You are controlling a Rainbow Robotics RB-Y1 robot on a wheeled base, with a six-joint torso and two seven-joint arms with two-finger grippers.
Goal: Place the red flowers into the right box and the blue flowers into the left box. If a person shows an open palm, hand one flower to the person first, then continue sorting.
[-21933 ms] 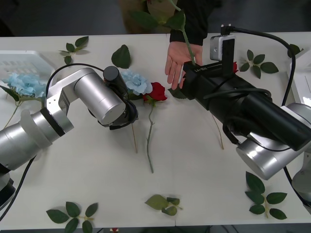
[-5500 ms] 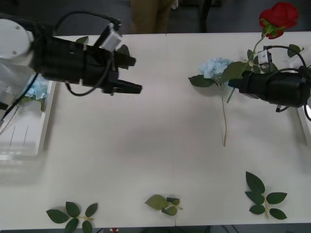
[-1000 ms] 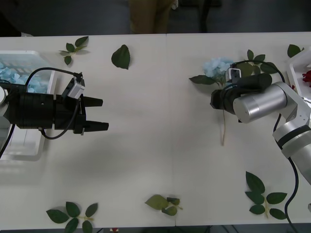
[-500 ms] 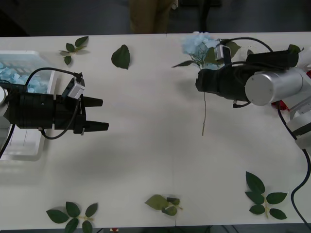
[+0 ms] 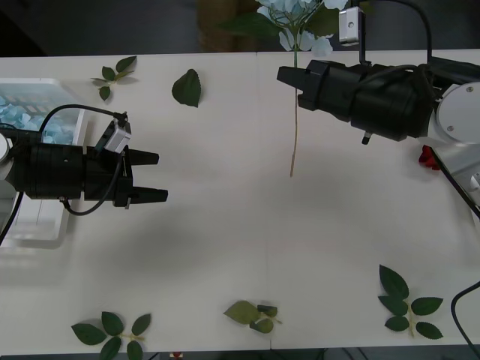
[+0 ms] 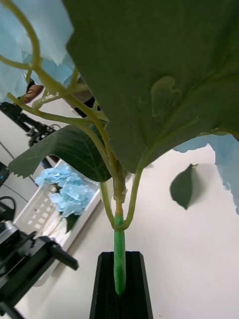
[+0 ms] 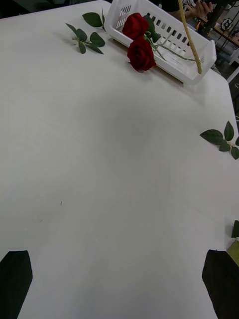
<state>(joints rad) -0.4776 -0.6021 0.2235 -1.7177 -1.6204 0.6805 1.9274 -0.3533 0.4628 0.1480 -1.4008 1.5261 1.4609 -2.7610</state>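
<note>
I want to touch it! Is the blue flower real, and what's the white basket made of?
Probably fake: the blue flower in the right claw has cloth-like petals and a smooth, plastic-looking stem. The left box looks like matte white plastic with moulded slots.

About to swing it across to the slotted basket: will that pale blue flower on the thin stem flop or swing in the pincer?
The pale blue flower is probably top-heavy and may sway. The right pincer grips the stem just below the leaves, so the long tail likely dangles freely. It looks light.

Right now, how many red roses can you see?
2. One rose lies inside the right box; the other has its head over the near rim, above the table. More may be hidden inside.
</note>
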